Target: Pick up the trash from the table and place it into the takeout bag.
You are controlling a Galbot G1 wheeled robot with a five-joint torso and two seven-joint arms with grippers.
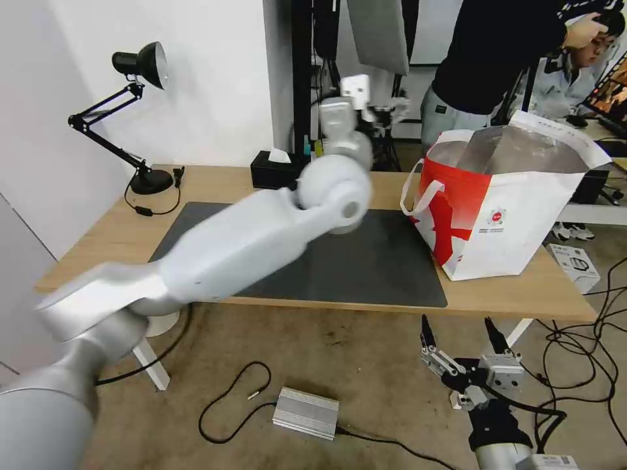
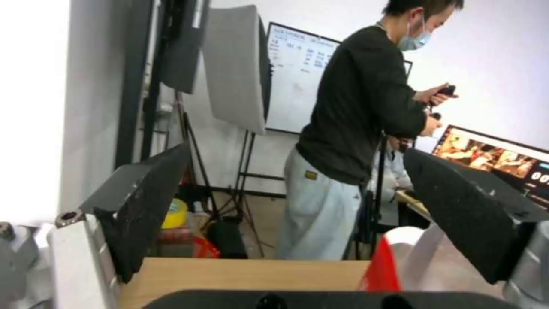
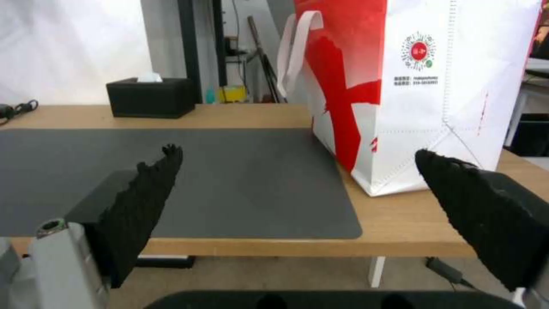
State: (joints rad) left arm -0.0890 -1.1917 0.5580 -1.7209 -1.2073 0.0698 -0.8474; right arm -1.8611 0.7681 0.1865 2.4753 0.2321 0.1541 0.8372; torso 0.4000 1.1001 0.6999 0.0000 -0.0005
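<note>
the long light-wood worktop point(image 1: 509, 297) with its dark grey mat point(image 1: 366, 267) carries the large boxy red-and-white takeout bag point(image 1: 503, 215) with silver foil lining, standing upright at the right end, partly on the mat's edge, mouth open. a black tissue box point(image 1: 273, 171) sits at the far edge. the left claw point(image 2: 297, 201) is raised above the worktop's far side, its black fingers point(image 2: 143, 206) spread wide and holding nothing. the right claw point(image 1: 460, 336) is held just in front of the worktop's near edge, higher than its top, over the floor, also spread apart and bare, facing the bag.
</note>
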